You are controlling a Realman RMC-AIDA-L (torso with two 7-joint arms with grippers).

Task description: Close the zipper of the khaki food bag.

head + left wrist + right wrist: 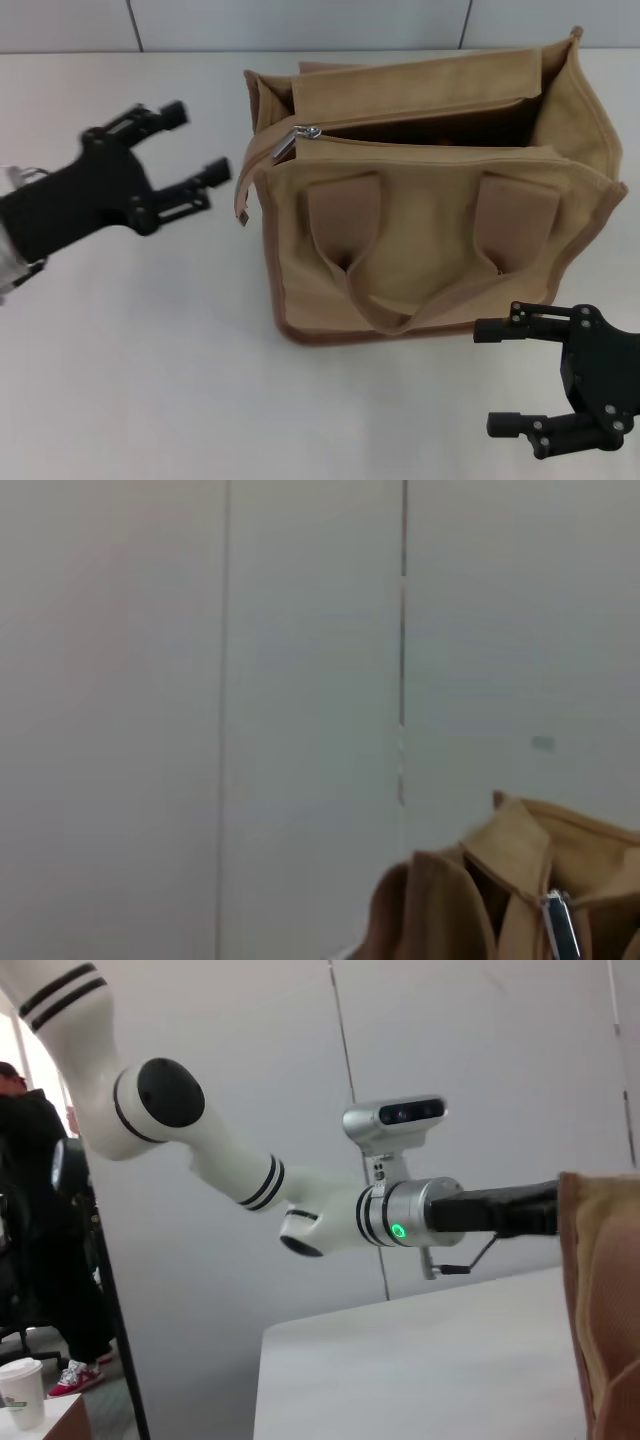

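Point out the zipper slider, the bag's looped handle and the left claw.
zipper slider [306, 132], head view, on the silver metal body.
looped handle [400, 318], head view, on the bottom of the loop.
left claw [198, 146], head view, midway between its open fingertips.

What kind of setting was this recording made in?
Probably an indoor robotics lab or office: a plain white table against pale wall panels, with a person and a paper cup at the room's edge.
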